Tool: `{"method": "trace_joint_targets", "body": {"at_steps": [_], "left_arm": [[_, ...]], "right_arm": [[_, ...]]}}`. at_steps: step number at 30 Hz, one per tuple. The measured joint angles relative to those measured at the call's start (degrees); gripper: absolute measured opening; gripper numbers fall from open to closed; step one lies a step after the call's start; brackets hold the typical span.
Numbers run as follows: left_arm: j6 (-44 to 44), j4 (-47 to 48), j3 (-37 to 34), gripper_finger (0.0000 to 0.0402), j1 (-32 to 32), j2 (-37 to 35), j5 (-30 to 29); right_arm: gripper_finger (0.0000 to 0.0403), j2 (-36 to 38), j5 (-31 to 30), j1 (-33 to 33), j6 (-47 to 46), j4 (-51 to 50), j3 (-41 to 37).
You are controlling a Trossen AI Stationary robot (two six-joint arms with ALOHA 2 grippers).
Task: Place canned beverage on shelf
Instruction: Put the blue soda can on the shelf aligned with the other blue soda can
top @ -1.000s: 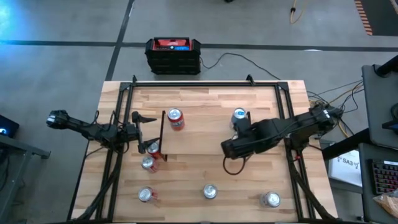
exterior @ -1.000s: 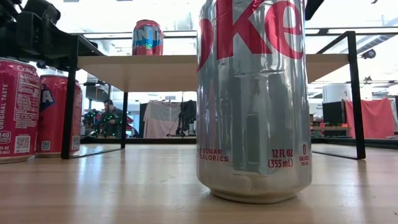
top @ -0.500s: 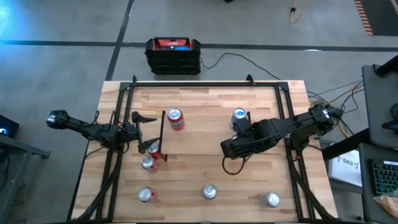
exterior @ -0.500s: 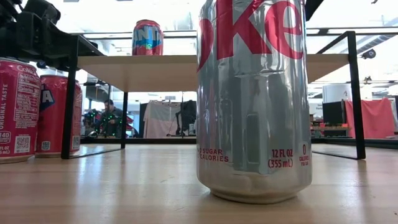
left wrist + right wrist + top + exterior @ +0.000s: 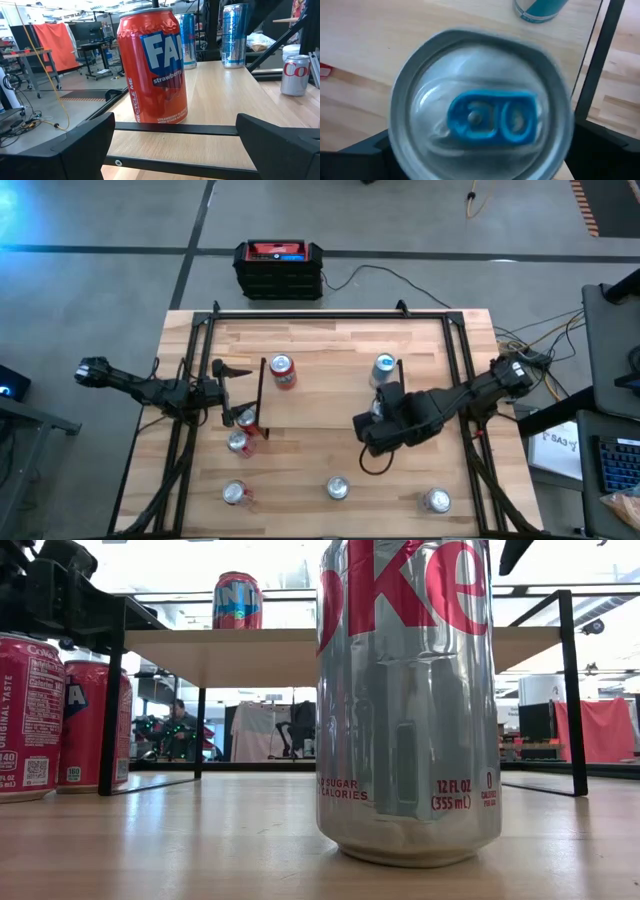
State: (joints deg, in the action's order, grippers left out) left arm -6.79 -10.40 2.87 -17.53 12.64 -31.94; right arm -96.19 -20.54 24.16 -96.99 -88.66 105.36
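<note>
Left tool [image 5: 222, 393] sits wide apart at the shelf's [image 5: 330, 395] left edge in the high view, empty, with my wrist camera facing a red strawberry can [image 5: 152, 67] on the shelf [image 5: 320, 340]. Centre-right, right tool [image 5: 372, 430] hangs over the shelf's front edge, fingers spread around a silver blue-tabbed can [image 5: 480, 117]; contact I cannot tell.

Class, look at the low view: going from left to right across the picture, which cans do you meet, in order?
Red Coke can → red Fanta can on the table → Fanta can on the shelf → large silver Diet Coke can.
</note>
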Motion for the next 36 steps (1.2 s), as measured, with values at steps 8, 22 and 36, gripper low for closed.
{"method": "trace_joint_targets", "body": {"at_steps": [8,22,36], "left_arm": [[0.00,-0.01,0.00,0.0400,0.01,0.02,0.00],[-0.02,0.08,0.00,0.0400,0.01,0.09,0.00],[0.00,0.20,0.00,0.0400,0.00,0.09,0.00]], "right_arm": [[0.0375,-3.40,-7.09,3.19,-5.81,-1.32,-0.08],[0.0375,-6.68,-13.78,5.27,-10.03,-1.38,-0.63],[0.0375,-6.79,-15.64,7.43,-13.67,-1.30,-2.40]]}}
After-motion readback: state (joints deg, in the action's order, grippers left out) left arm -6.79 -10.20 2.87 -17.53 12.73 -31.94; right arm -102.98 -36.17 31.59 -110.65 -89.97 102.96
